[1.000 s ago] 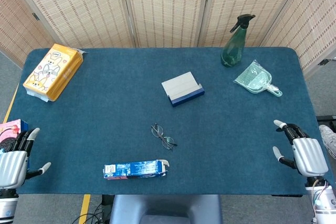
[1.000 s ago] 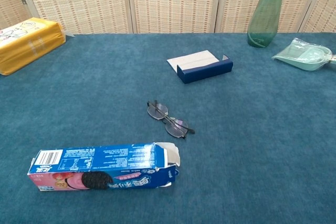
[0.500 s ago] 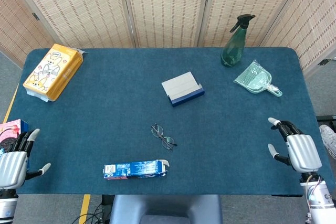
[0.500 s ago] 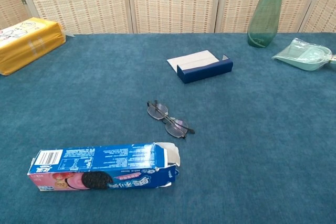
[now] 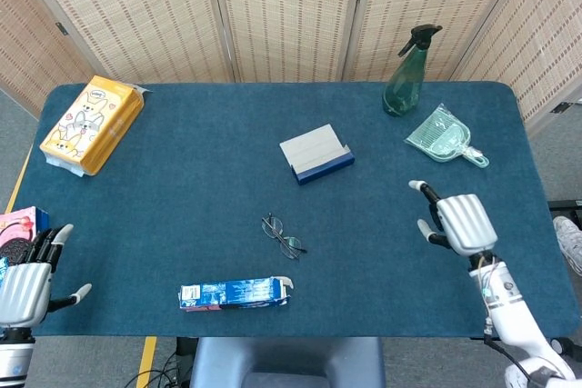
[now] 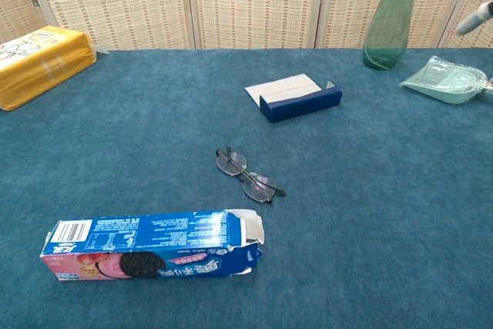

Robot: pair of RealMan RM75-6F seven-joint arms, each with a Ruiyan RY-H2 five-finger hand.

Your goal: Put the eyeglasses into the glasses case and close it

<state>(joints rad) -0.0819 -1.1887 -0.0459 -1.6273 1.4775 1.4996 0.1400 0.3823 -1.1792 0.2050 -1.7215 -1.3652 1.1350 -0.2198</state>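
The eyeglasses (image 5: pixel 283 236) lie folded open on the blue surface (image 5: pixel 182 188), a little toward the near edge from its middle, well apart from both robot hands. The glasses case (image 5: pixel 316 154) sits beyond them toward the far edge, near the middle of the surface, with its pale lid laid back and its dark blue tray facing the near side; nothing lies in it that can be seen.

The right robot hand (image 5: pixel 457 221) hangs above the surface on the right side, between the near and far edges, fingers apart and holding nothing; in the chest view only a fingertip (image 6: pixel 479 15) shows at the upper right. The left robot hand (image 5: pixel 25 286) is off the near left corner, fingers spread and empty.

A blue cookie box (image 5: pixel 235 293) lies along the near edge, its flap open, just nearer than the eyeglasses. A yellow tissue pack (image 5: pixel 92 124) rests at the far left corner. A green spray bottle (image 5: pixel 406 72) stands upright near the far right corner, with a pale green dustpan (image 5: pixel 443 138) close beside it toward the right edge.
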